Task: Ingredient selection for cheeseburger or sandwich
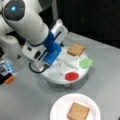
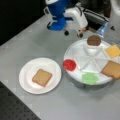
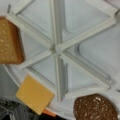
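One toast square (image 1: pixel 78 111) lies on a white plate (image 1: pixel 59 107) nearest the camera, on a grey counter (image 1: pixel 25 100). Behind, a divided white tray (image 2: pixel 75 53) holds toast (image 2: pixel 111 69), cheese (image 2: pixel 113 50), and patty (image 2: pixel 94 40). Blue gripper (image 1: pixel 53 53) hovers over the tray, jaws hidden; dark backdrop.

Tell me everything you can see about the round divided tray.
The tray is round, white, plastic-looking, split by raised ribs into wedge compartments. On its rim sections lie a toast square, a cheese square, a brown patty, a red disc and a green leafy piece. It stands on the grey table, beside a white plate.
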Motion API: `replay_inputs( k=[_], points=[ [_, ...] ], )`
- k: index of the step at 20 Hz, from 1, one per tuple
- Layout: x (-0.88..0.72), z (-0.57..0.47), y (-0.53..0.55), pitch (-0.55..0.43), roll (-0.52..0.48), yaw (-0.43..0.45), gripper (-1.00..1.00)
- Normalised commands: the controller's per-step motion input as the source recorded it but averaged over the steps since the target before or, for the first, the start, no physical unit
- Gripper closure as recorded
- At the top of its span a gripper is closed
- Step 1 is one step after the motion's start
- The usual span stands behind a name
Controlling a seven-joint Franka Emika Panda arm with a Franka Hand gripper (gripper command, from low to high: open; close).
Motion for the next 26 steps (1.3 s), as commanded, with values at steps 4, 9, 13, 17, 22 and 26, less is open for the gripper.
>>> replay_inputs(
  k=[4,9,13,17,22,26],
  points=[
    [-0.55,-0.12,0.63,-0.111,-0.508,0.002,-1.00],
    [-0.37,-0.17,0.53,-0.156,-0.483,-0.008,-1.00],
    [-0.16,-0.08,0.13,-0.152,-0.422,0.040,-1.00],
    [0.06,-0.05,-0.06,-0.114,-0.329,0.052,-1.00],
    [0.23,-0.14,-0.04,-0.070,-0.223,0.097,-1.00],
    [0.23,-0.22,0.04,-0.030,-0.164,0.084,-1.00]
  ],
)
